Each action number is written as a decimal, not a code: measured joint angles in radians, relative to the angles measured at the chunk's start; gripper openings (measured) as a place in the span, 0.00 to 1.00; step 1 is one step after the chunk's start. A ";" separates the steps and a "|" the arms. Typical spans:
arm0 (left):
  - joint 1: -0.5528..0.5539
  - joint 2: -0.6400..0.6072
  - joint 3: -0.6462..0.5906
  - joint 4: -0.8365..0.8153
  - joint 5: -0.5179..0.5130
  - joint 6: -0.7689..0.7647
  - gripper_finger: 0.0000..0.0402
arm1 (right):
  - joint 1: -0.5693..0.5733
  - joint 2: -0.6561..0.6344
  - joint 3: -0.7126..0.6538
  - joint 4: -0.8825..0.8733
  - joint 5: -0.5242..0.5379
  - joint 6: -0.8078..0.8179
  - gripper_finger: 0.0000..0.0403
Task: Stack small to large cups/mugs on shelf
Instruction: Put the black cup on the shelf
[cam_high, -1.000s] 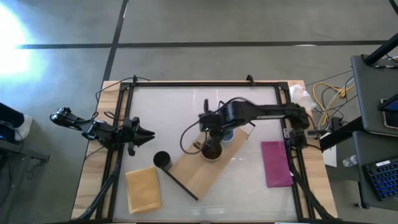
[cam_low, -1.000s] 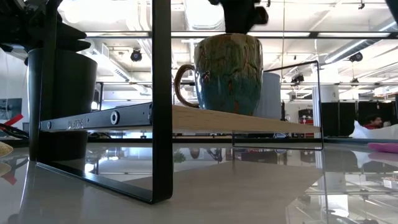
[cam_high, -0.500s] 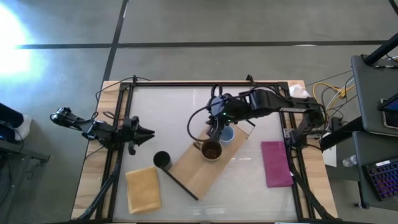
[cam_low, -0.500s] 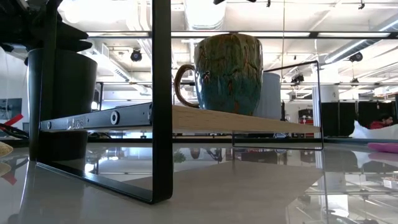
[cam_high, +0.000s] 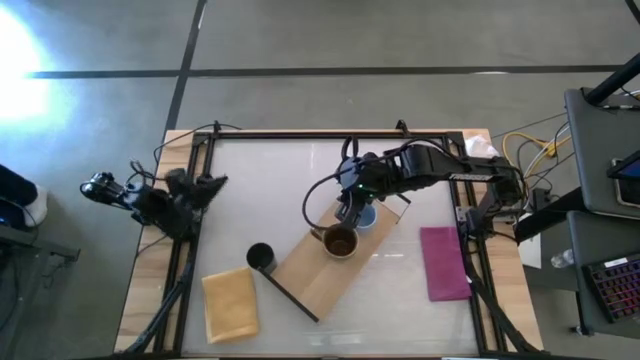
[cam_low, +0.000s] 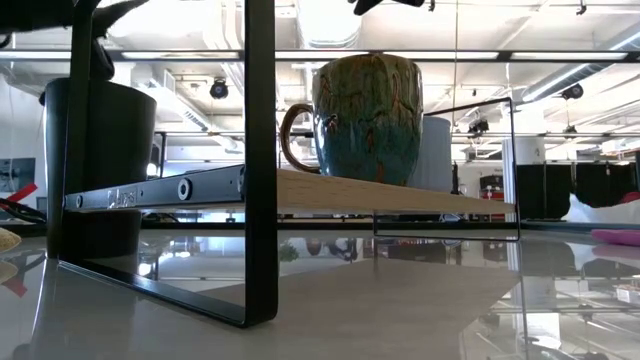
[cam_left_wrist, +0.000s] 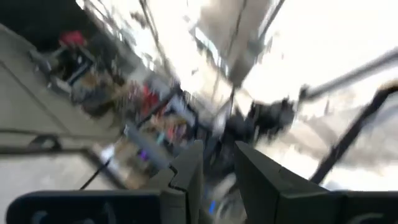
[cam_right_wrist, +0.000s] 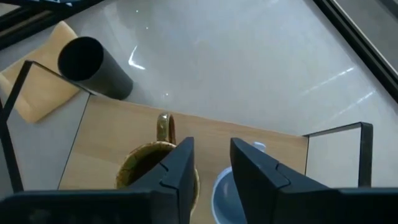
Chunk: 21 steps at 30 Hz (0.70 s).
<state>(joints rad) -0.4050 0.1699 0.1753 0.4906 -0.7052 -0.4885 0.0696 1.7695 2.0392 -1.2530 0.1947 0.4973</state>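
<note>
From above, the right gripper (cam_high: 352, 205) hangs over the far end of the shelf (cam_high: 318, 270), which lies slantwise across the table (cam_high: 290, 175). The brown mug (cam_high: 339, 241) stands on the board, free of the fingers, and the light blue mug (cam_high: 366, 216) sits just beyond it, partly under the arm. The black cup (cam_high: 260, 257) stands on the table just beside the shelf's near left edge, next to the yellow pad (cam_high: 230, 305). A pink cloth (cam_high: 443, 262) lies off to the right. The left gripper (cam_high: 212, 184) is lifting and turning out at the table's left edge.

Down at table height, the brown mug (cam_low: 366, 117) stands upright on the shelf (cam_low: 390, 194), handle to the left, with the blue mug (cam_low: 433, 153) peeking out behind it. The black cup (cam_low: 97, 165) stands past the black frame (cam_low: 259, 160).

The left wrist view is a blur of room, but the left gripper's fingers (cam_left_wrist: 188, 180) show a narrow gap, nothing between them.

The right wrist view looks down: the right gripper (cam_right_wrist: 210, 163) is parted and empty, above the brown mug (cam_right_wrist: 152, 165) and blue mug (cam_right_wrist: 227, 190) side by side on the board, the black cup (cam_right_wrist: 93, 67) off on the table.
</note>
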 joint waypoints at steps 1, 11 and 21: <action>0.000 0.007 0.000 0.058 -0.012 0.001 0.19 | -0.002 0.000 0.000 0.000 0.000 0.000 0.24; -0.001 0.142 0.277 -0.549 0.093 -0.175 0.19 | -0.030 0.000 0.000 -0.172 0.032 0.039 0.29; -0.001 0.544 0.695 -1.302 0.246 -0.362 0.19 | -0.052 -0.037 -0.006 -0.312 0.147 0.096 0.50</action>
<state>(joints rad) -0.4057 0.7139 0.8704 -0.8110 -0.4593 -0.8510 0.0174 1.7326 2.0332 -1.5649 0.3418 0.5936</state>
